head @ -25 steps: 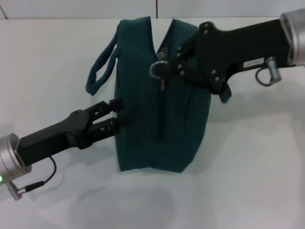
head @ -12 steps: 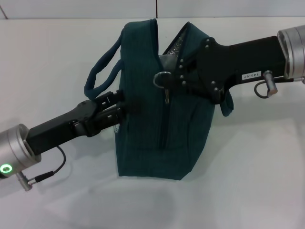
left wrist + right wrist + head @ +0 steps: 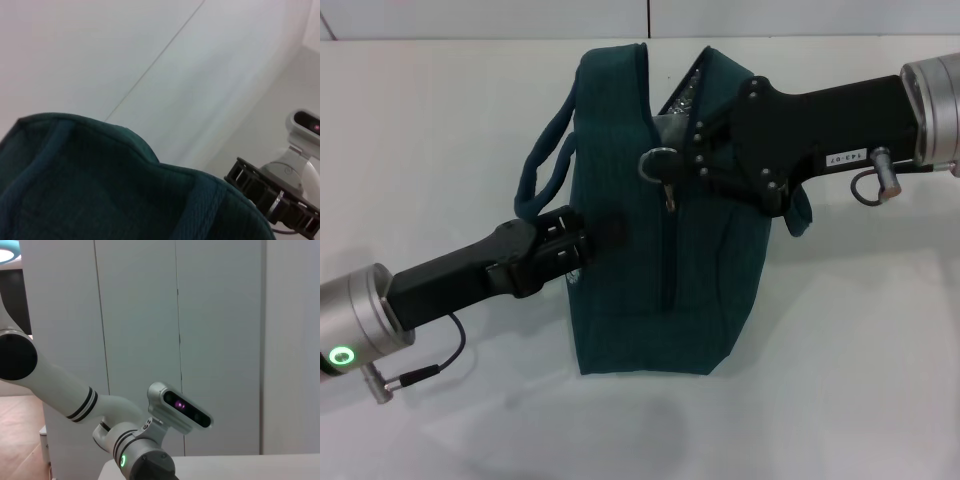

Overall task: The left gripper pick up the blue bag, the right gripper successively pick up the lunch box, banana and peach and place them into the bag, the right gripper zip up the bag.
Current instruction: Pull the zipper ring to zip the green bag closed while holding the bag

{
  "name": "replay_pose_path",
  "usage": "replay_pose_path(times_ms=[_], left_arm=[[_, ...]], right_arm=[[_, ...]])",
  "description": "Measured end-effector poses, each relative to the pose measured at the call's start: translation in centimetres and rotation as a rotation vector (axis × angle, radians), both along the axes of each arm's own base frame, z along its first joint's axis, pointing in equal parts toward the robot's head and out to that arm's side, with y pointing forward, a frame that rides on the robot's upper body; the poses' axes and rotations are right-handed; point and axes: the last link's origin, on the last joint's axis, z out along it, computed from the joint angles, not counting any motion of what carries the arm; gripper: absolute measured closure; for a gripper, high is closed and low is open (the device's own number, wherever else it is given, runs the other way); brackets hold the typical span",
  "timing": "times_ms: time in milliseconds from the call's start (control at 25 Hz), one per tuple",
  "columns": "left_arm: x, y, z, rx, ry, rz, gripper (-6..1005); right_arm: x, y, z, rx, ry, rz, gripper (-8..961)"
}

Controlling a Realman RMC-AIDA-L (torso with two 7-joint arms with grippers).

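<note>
On the white table (image 3: 440, 110), we hold the blue bag (image 3: 650, 290) between our two arms in the head view. It looks dark teal and stands with its top seam facing the camera; the far end of the opening gapes, showing a silvery lining, while the zipper line below the pull runs closed down the middle. Our left gripper (image 3: 588, 240) reaches in from the lower left and presses against the bag's left side wall, just below the loop handle (image 3: 545, 150) that hangs off that side; its fingers look clamped on the fabric there. Our right gripper (image 3: 692, 160) comes in from the upper right and sits over the top of the bag at the metal zipper ring (image 3: 656, 163), with the small pull tab dangling just beneath; its fingers are closed on the ring. In the left wrist view, the bag's fabric edge (image 3: 120, 185) fills the near foreground. In the right wrist view we see only our own left arm against a wall.
</note>
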Motion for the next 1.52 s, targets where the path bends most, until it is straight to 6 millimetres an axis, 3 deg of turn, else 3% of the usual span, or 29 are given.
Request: replay_pose_path(times_ms=[120, 360, 440, 1200, 1520], left_arm=[[0.0, 0.0, -0.1, -0.002, 0.001, -0.001, 292], [0.1, 0.0, -0.1, -0.003, -0.001, -0.002, 526], [0.1, 0.0, -0.1, -0.002, 0.000, -0.004, 759], [0.6, -0.5, -1.0, -0.044, 0.028, -0.064, 914], [1.0, -0.8, -1.4, -0.074, 0.033, -0.099, 943]], right_arm=[[0.0, 0.0, 0.0, 0.000, 0.001, 0.000, 950], [0.1, -0.1, -0.1, -0.010, 0.018, -0.013, 950], [0.2, 0.0, 0.1, -0.012, 0.032, -0.026, 950], [0.6, 1.0, 1.6, -0.006, 0.095, -0.153, 950], [0.8, 1.5, 1.3, 0.003, 0.101, -0.186, 950]])
